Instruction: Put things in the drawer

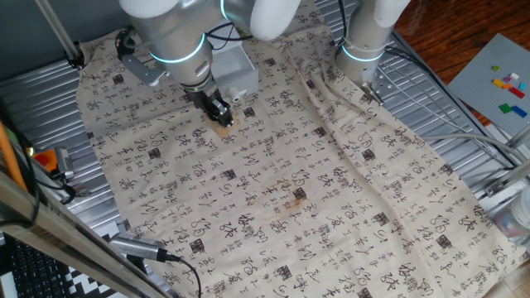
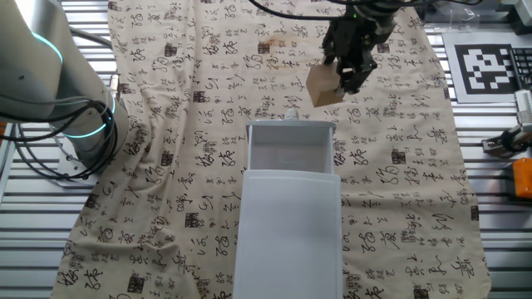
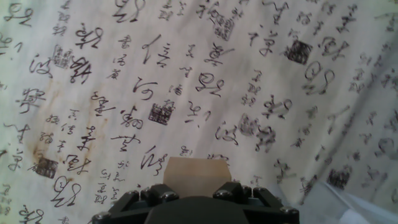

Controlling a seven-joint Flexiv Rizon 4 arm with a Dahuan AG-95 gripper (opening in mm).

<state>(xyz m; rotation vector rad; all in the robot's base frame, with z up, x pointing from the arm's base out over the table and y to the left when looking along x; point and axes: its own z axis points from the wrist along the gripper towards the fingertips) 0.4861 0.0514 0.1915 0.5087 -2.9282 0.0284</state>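
A light-tan wooden cube is gripped between the black fingers of the hand, which is clenched on it and carried clear of the cloth. In the other fixed view the cube is seen at the lower tip of the hand, at about 7 o'clock from the finger bodies, with its plain faces tilted rather than square to the bench. From that same view the cube is found just beyond the far edge of the white drawer, at roughly 1 o'clock from the pulled-out tray; the tray's interior is shown pale and open toward the top. The cube is not directly over the tray.

In the hand view the cube is seen at the bottom centre, at 12 o'clock from the dark finger bases, with one flat tan face turned to the camera and the fingers pressed to its sides. Behind it the cream cloth, printed with black calligraphy, is spread out.

In one fixed view the hand is pointed down and toward 5 o'clock from the silver arm, and only a sliver of the cube is visible at its tip. An orange-brown stain is marked on the cloth well apart from it, at about 5 o'clock.
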